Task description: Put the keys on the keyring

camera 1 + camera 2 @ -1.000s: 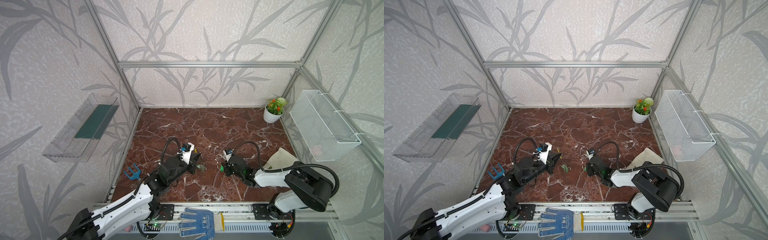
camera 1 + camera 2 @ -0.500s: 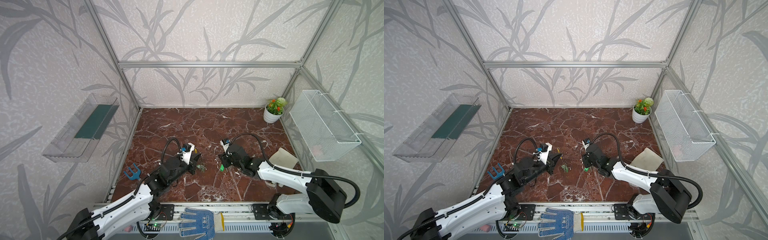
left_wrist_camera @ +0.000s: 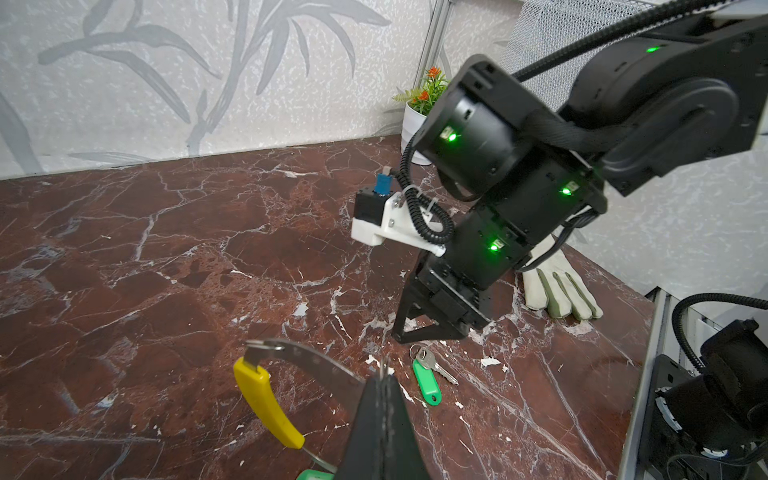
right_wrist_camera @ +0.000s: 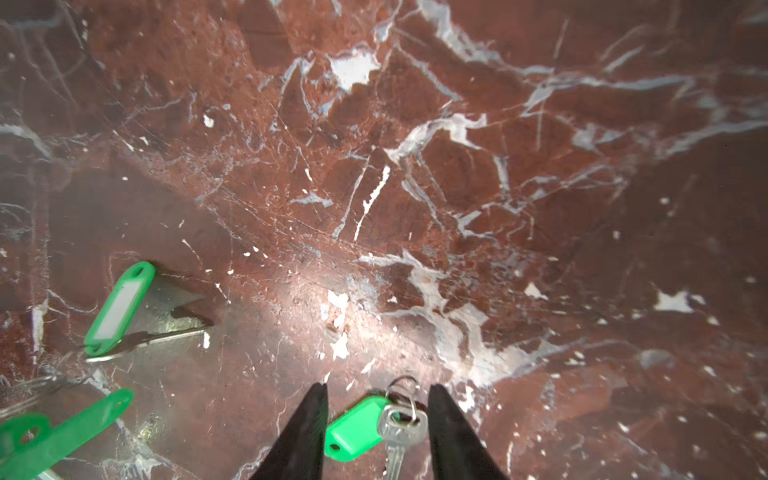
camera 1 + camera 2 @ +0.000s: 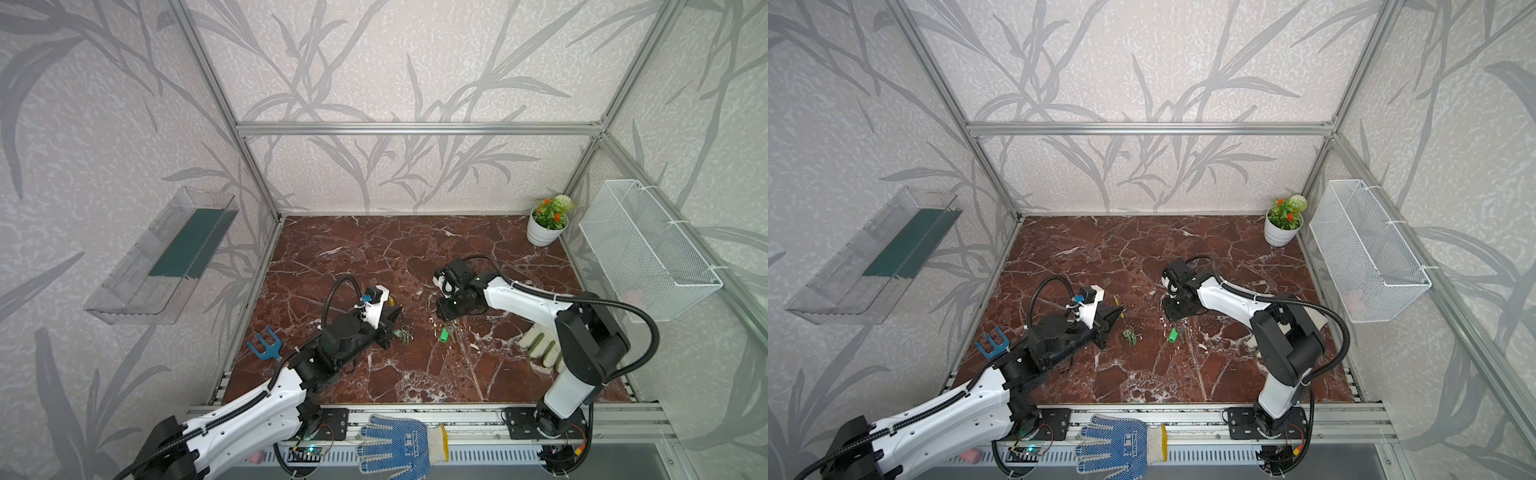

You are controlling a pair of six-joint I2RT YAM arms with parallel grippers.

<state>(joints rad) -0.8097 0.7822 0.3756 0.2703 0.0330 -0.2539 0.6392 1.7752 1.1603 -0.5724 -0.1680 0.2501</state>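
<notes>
My left gripper (image 3: 384, 376) is shut on the keyring (image 3: 309, 359), a thin grey perforated band with a yellow sleeve (image 3: 268, 405), and holds it on edge above the marble floor. In both top views that gripper (image 5: 397, 311) (image 5: 1119, 309) sits near the centre, with keys (image 5: 405, 334) (image 5: 1130, 336) on green tags bunched at the ring's low end. One more key with a green tag (image 4: 357, 428) (image 3: 426, 378) (image 5: 444, 333) lies flat on the floor. My right gripper (image 4: 378, 388) (image 5: 446, 309) hangs open just above it, jaws on either side, not touching.
A potted plant (image 5: 546, 226) stands in the back right corner. A white glove (image 5: 540, 347) lies by the right arm's base. A blue glove (image 5: 395, 442) rests on the front rail, a blue forked tool (image 5: 266, 345) at the left edge. A wire basket (image 5: 648, 249) hangs on the right wall.
My right arm has stretched out and its gripper has lifted and drawn back a little from the loose green key, which stays on the floor. The left arm has not moved.
</notes>
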